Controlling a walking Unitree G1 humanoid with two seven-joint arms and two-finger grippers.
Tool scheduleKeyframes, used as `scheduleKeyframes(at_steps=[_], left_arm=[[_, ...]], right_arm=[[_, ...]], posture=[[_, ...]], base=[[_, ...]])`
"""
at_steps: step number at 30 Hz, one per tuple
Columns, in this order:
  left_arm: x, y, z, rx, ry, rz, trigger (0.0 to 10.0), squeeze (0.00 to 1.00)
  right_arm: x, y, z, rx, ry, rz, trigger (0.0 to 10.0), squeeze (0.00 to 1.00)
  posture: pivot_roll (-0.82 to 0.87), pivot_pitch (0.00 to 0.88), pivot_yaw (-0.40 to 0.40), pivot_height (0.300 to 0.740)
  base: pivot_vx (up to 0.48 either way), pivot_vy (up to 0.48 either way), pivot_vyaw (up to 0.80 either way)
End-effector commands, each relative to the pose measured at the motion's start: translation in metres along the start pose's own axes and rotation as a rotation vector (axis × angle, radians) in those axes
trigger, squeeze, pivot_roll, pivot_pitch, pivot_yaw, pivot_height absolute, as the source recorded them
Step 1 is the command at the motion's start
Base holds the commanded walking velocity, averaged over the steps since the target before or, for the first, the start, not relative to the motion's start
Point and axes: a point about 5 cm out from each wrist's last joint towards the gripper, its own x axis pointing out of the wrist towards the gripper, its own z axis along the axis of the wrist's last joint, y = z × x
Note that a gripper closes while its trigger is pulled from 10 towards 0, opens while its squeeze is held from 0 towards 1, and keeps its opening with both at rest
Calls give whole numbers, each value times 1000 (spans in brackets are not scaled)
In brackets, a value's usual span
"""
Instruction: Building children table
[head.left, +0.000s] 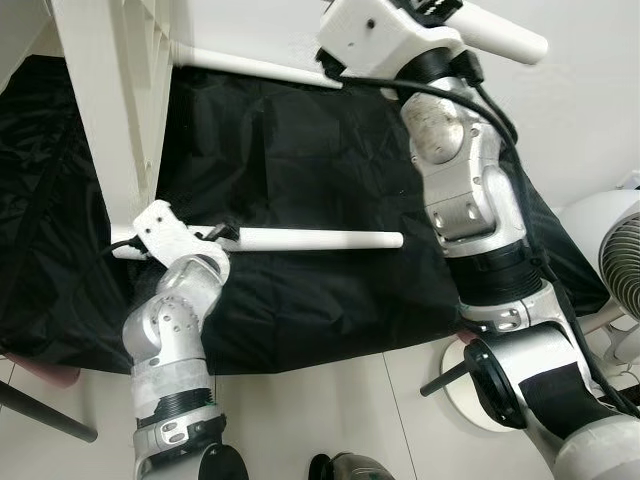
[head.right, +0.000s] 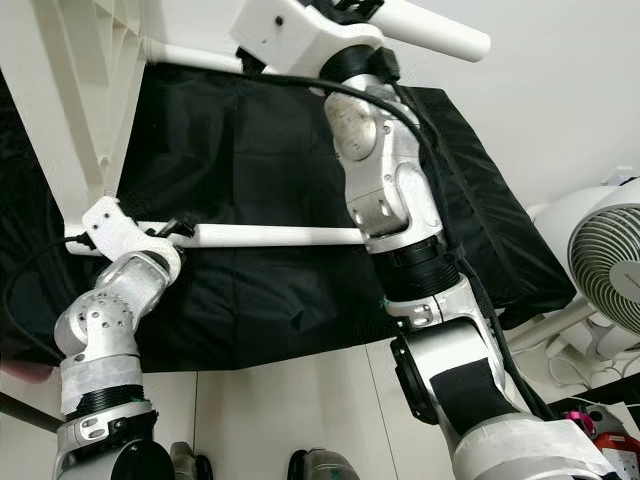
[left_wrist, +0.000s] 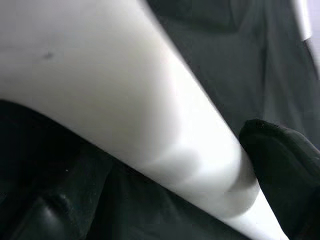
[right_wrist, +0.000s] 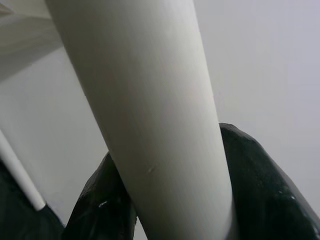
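the left gripper (head.left: 222, 238) is closed around a white table leg (head.left: 320, 239) lying over the black cloth (head.left: 300, 150); the right gripper (right_wrist: 165, 200) clamps another white leg (right_wrist: 150, 100) raised beside the white tabletop (head.left: 110, 110).

head stereo downward, wrist cameras tight on legs (left_wrist: 150, 125)

Large crinkled black plastic sheet (head.left: 300, 160) spread over a table top. White round pedestal fan with grille (head.right: 610, 265) at right edge, its flat white disc base (head.left: 462, 385) on pale tiled floor (head.left: 330, 410). Plain white wall (head.right: 560, 90) behind. Dark rod (head.left: 45, 412) lying lower left on tiles.
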Motion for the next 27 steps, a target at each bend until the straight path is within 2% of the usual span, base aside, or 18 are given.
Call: scheduleKeyframes(at_steps=[1,4,5,8,9,10,11,12,13,16,17,18,21,22,23,25,26,27], left_arm=[[-1,-58,-37,-136,162,-60,10000,0],[-1,-62,-37,-161,160,-70,10000,0],[-2,-72,-35,-147,123,-94,10000,0],[-3,-80,-37,-137,127,-120,10000,0],[-4,-87,-38,-154,125,-145,10000,0],[-4,-87,-38,-154,125,-145,10000,0],[-4,-96,-38,-170,118,-177,10000,0],[-4,-96,-38,-170,118,-177,10000,0],[-5,-106,-37,-199,113,-216,10000,0],[-7,-115,-34,-219,90,-252,10000,0],[-9,-131,-27,-280,55,-334,1490,0],[-13,-145,-17,-311,0,-404,0,0],[-13,-145,-17,-311,0,-404,0,0],[-17,-155,-8,-335,-48,-467,0,0],[-17,-155,-8,-335,-48,-467,0,0],[-29,-171,21,-317,-211,-607,0,0],[-29,-171,21,-317,-211,-607,0,0],[-35,-176,34,-294,-286,-660,0,0]], right_arm=[[0,-26,-12,268,78,-125,0,0],[1,-30,-14,310,94,-126,0,0],[6,-40,-17,407,122,-133,0,0],[8,-46,-18,437,130,-140,0,0],[10,-52,-23,503,155,-148,0,0],[10,-52,-23,503,155,-148,0,0],[12,-58,-26,526,166,-156,0,0],[12,-58,-26,526,166,-156,0,0],[14,-62,-29,545,178,-160,0,0],[16,-66,-32,552,185,-164,0,0],[18,-72,-34,544,187,-168,0,0],[20,-78,-35,535,188,-172,0,0],[20,-78,-35,535,188,-172,0,0],[21,-83,-36,535,186,-178,0,0],[21,-83,-36,535,186,-178,0,0],[20,-93,-37,555,181,-188,0,0],[20,-93,-37,555,181,-188,0,0],[19,-98,-37,564,177,-194,0,0]], posture=[[-104,102,-47,740],[-115,106,-41,740],[-119,111,-38,740],[-120,112,-39,740],[-121,114,-36,740],[-121,114,-36,740],[-126,119,-32,740],[-126,119,-32,740],[-129,123,-26,740],[-130,124,-25,740],[-139,129,-14,740],[-144,134,-11,740],[-144,134,-11,740],[-145,135,-8,740],[-145,135,-8,740],[-153,144,-6,740],[-153,144,-6,740],[-156,146,-7,740]], base=[[0,0,0],[0,0,0],[0,0,0],[0,0,0],[0,0,0],[0,0,0],[0,0,0],[0,0,0],[0,0,0],[0,0,0],[0,0,0],[0,0,0],[0,0,0],[0,0,0],[0,0,0],[0,0,0],[0,0,0],[0,0,0]])
